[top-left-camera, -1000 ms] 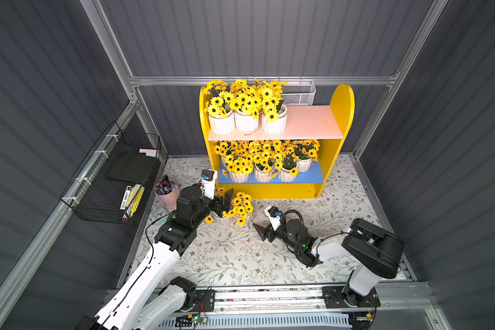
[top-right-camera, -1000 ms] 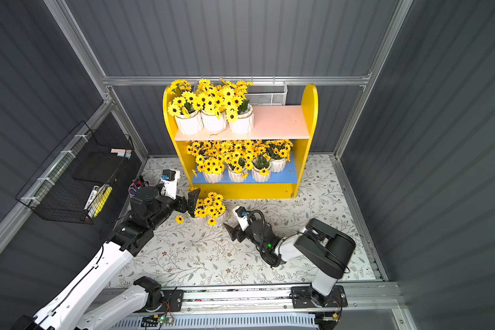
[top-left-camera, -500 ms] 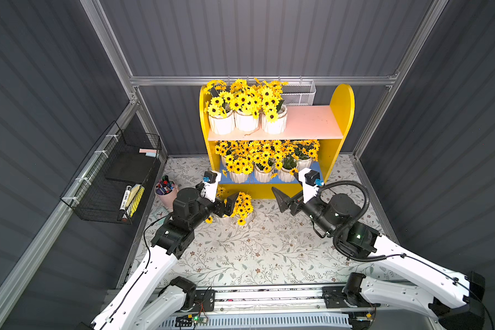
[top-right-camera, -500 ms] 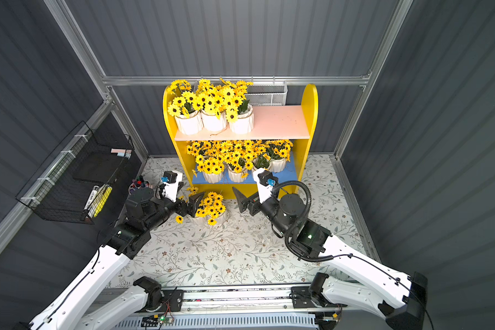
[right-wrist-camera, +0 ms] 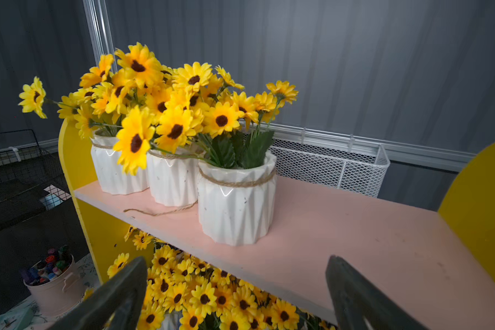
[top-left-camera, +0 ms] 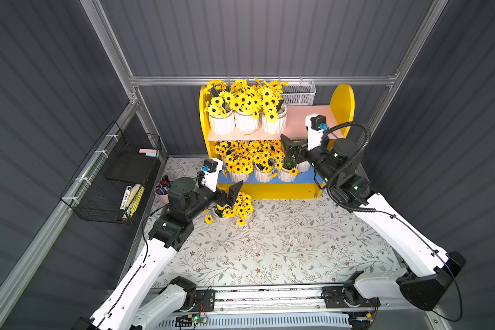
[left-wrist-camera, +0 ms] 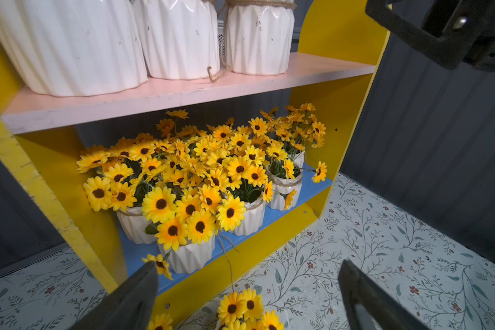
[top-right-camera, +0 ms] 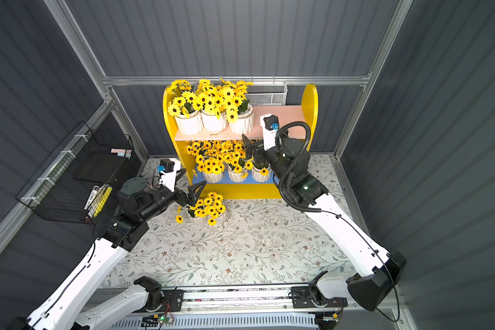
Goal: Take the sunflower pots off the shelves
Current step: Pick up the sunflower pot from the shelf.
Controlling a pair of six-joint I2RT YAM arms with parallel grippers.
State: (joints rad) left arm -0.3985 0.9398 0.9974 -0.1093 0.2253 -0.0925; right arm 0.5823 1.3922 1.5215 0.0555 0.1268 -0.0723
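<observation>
- Pots: three sunflower pots stand in a row on the pink upper board of the shelves; more of them crowd the blue lower board.
- Two pots sit on the counter, just in front of the shelves.
- Your left pincer hangs just over those pots' flowers, jaws wide, holding nothing.
- Your right pincer faces the upper board's front edge, near the end pot of the row, jaws wide and empty.
</observation>
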